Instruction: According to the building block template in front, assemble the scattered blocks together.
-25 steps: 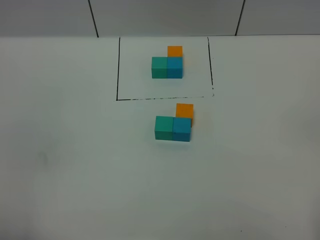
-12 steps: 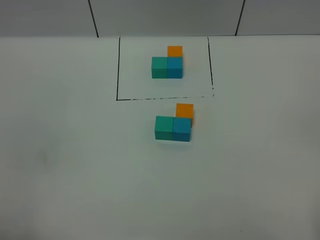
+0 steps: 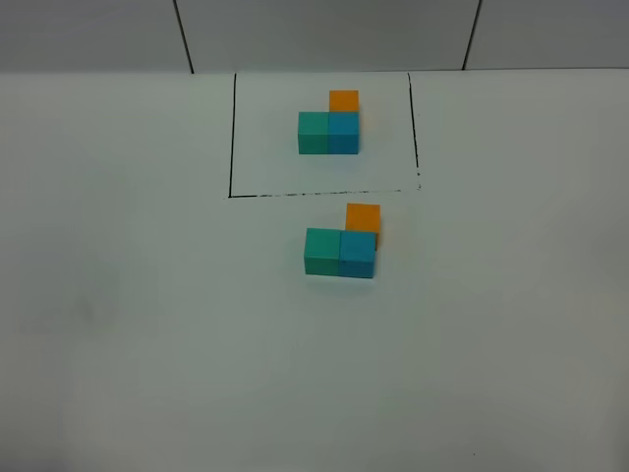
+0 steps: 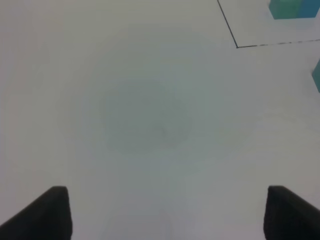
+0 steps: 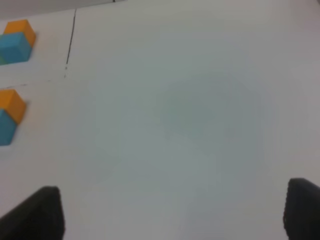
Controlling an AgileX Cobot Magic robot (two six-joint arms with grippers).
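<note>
Left gripper (image 4: pixel 162 212): seen only in left wrist view; fingers (image 4: pixel 47 212) spread wide apart, nothing betw. them, over bare desk (image 3: pixel 147 344). Not in the high view.
Drawn frame (image 3: pixel 232 138): thin black rectangle on desk, far centre; front line broken/dashed in places.
Building block template (image 3: pixel 329 126): sat inside the frame, L-shape, 3 cubes touching. Teal-green on the left, blue on its right, orange behind the blue.
Scattered blocks (image 3: pixel 342 243): just outside the frame's front line, near centre of desk, joined in an L.
Teal-green cube (image 3: pixel 322 252): left end, touching blue.
Blue cube (image 3: pixel 358 255): right of teal-green, faces flush.
Orange cube (image 3: pixel 363 220): behind blue, touching it; sat slightly right of blue's line.
Match: same colour order and same L as the template.
Right gripper (image 5: pixel 172 215): seen only in right wrist view; fingers (image 5: pixel 42 215) wide apart, empty, over bare desk. Both orange/blue pairs showed at that view's edge, well apart from the fingers.
</note>
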